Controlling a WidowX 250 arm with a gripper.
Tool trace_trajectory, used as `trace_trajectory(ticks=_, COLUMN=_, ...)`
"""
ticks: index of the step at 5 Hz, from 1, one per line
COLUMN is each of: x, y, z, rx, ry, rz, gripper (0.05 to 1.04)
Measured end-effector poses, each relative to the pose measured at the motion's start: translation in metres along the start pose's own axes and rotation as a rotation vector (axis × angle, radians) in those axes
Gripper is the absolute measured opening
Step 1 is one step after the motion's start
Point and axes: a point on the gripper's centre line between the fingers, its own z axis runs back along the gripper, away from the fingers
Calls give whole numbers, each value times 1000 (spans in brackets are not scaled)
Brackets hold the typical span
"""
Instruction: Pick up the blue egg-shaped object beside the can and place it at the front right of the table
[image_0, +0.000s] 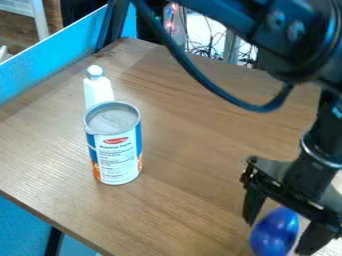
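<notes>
The black gripper (277, 237) hangs at the lower right, its two fingers spread wide and open. A shiny blue, rounded object (274, 232) is between and just below them; whether it touches either finger I cannot tell. Left of centre a can (119, 155) stands upright, with a grey top, a white label and blue and orange parts. Directly behind the can is a white bottle (98, 90) with a rounded cap, its lower part hidden by the can.
The wooden table (180, 120) has its left edge beside a blue panel (60, 60). Its front edge runs diagonally across the lower left. Cables (207, 45) hang behind the back edge. The arm covers the upper right, with a thick cable looping below it.
</notes>
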Motion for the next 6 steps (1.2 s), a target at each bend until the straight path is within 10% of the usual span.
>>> trace_trajectory(ticks=2, x=-6, y=54, z=77, rx=-183, ry=-253, rz=152, gripper=1001)
trace_trajectory(ticks=4, x=29, y=151, z=72, rx=63, ry=-150, rz=473, gripper=1001)
trace_trajectory(ticks=6, x=46, y=253, z=67, rx=122, ry=-53, rz=544, gripper=1001)
